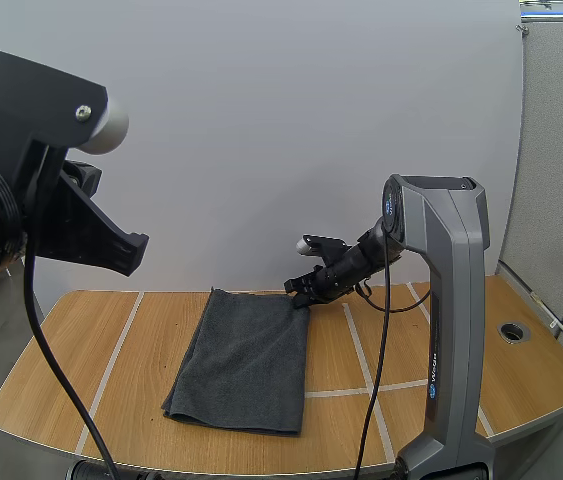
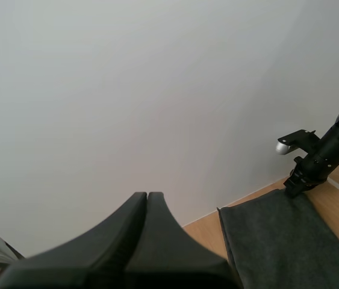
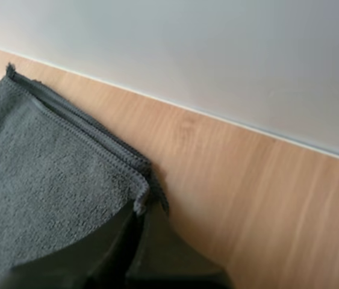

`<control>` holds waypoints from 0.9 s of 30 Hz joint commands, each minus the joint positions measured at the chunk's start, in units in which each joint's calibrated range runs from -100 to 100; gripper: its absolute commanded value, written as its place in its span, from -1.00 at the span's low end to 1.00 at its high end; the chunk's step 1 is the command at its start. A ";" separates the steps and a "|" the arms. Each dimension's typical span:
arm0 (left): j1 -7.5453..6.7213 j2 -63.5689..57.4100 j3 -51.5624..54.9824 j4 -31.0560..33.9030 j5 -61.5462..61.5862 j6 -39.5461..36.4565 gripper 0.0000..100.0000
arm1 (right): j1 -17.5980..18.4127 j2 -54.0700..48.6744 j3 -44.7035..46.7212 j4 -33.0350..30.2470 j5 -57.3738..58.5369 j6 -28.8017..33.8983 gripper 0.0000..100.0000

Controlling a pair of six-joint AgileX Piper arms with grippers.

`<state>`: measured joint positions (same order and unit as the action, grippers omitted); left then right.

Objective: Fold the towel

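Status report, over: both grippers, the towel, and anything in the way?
Left gripper shut, empty, away from towel. Right gripper shut on towel's far right corner. Towel flat on table, two layers at that corner. Nothing in the way.

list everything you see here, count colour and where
folded terry towel: one, dark grey, lying flat mid-table
wooden table: one, light brown with pale stripes, under the towel
round port in the tabletop: one, grey, near the table's right edge
plain wall panel: one, white, behind the table
left hand: one, black, shut on nothing, raised clear of the table
right hand: one, black, pinching the towel's far right corner
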<state>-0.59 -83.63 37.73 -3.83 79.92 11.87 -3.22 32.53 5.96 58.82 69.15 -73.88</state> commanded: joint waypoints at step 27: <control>-8.27 -2.34 0.12 7.71 3.32 -4.74 -1.00 | -4.94 -31.04 33.63 -18.96 6.87 -1.47 -1.00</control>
<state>-8.17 -85.77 37.73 2.07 82.97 8.72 -7.99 4.26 37.14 41.12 75.47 -74.67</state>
